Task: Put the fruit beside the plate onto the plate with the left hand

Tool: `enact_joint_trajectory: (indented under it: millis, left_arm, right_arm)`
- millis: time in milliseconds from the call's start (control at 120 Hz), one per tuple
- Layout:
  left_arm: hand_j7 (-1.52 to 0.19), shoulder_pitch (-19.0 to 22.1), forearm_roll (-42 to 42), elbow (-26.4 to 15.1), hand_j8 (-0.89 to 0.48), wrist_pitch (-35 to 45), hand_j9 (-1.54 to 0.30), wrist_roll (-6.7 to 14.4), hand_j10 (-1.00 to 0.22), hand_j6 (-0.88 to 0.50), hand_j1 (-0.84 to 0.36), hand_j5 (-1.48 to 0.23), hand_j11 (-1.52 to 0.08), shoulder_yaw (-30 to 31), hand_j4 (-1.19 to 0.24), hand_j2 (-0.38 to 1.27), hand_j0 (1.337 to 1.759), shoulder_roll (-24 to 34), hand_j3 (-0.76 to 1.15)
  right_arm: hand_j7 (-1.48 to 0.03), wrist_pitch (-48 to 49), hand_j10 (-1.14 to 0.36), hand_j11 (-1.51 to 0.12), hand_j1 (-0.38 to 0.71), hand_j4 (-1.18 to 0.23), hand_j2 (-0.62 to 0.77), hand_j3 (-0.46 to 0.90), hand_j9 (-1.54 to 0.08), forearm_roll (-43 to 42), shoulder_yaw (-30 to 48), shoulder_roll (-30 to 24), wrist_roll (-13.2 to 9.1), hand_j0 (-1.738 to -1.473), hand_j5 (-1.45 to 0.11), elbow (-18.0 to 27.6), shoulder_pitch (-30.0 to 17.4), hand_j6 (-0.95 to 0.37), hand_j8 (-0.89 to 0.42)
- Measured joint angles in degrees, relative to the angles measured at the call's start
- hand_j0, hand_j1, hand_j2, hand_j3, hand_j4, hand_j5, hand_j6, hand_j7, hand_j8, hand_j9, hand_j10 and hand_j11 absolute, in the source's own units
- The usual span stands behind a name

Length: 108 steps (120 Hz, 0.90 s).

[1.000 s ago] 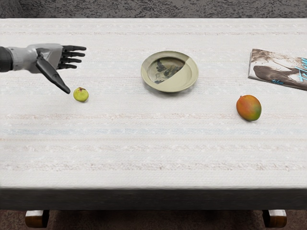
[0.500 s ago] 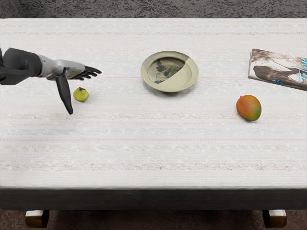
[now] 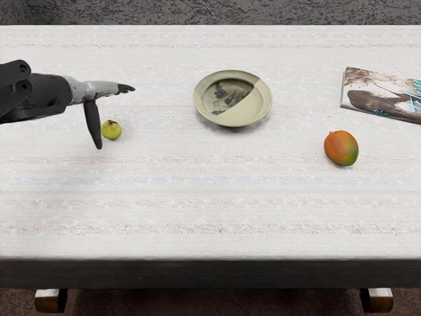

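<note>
- Left hand [image 3: 99, 93]: in the last second it has rolled from a broad view to nearly edge-on and has dropped toward the small green fruit [image 3: 111, 130], while the forearm has come further in from the left edge.
- Hand state: open and holding nothing. The fingers [image 3: 122, 87] are stretched straight toward the plate [image 3: 262, 105], and the thumb [image 3: 95, 129] hangs down, spread away from them.
- Task object: the small green fruit lies well to the left of the plate and slightly nearer the viewer, unmoved across all three frames.
- Relation: the thumb now stands just beside the fruit on the side away from the plate, and the fingers pass over its far side. Contact cannot be confirmed.
- Reading: the hand appears to be bracketing the fruit for a grasp. Closing, lifting and carrying it rightward to the plate are all still to come.
- Other objects: a mango [image 3: 341, 147] lies right of the plate and nearer the viewer. A magazine [image 3: 381, 95] lies farther right.
- Surface: a table [image 3: 210, 197] under a white woven cloth with faint stripes and a dark front edge.
- Room: a dark grey floor [image 3: 197, 12] beyond the plate.
</note>
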Motion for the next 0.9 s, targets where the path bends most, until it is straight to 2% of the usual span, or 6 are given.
enact_joint_trajectory:
  millis: [175, 283, 583, 900]
  left_arm:
    - [-0.03, -0.1, 0.6, 0.0, -0.02, 4.5, -0.03, 0.1, -0.02, -0.02, 0.33, -0.03, -0.03, 3.8, -0.02, 0.01, 1.658, -0.8, 0.00]
    - [-0.10, 0.0, 0.8, 0.0, -0.08, 6.0, -0.10, 0.1, -0.08, -0.08, 0.26, -0.10, -0.10, 5.5, -0.08, 0.02, 1.658, -1.2, 0.00]
    - [-0.24, 0.6, 2.5, 0.2, -0.19, 8.9, -0.24, 0.0, -0.19, -0.19, 0.13, -0.24, -0.24, 8.0, -0.19, 0.04, 1.658, -3.1, 0.00]
    - [-0.29, 1.5, 5.5, 2.5, -0.22, 11.0, -0.29, -0.2, -0.22, -0.23, 0.08, -0.29, -0.29, 8.9, -0.22, 0.05, 1.658, -5.0, 0.00]
  right_arm:
    - [-0.04, 0.0, -0.03, -0.04, -0.31, -0.03, -0.01, 0.00, -0.04, 0.0, 0.0, 0.0, 0.0, -1.658, -0.04, 0.0, 0.0, -0.03, -0.03]
    - [-0.04, 0.0, -0.03, -0.04, -0.31, -0.03, -0.01, 0.00, -0.04, 0.0, 0.0, 0.0, 0.0, -1.658, -0.04, 0.0, 0.0, -0.03, -0.03]
    - [-0.04, 0.0, -0.03, -0.04, -0.31, -0.03, -0.01, 0.00, -0.04, 0.0, 0.0, 0.0, 0.0, -1.658, -0.04, 0.0, 0.0, -0.03, -0.03]
    - [-0.04, 0.0, -0.03, -0.04, -0.31, -0.03, -0.01, 0.00, -0.04, 0.0, 0.0, 0.0, 0.0, -1.658, -0.04, 0.0, 0.0, -0.03, -0.03]
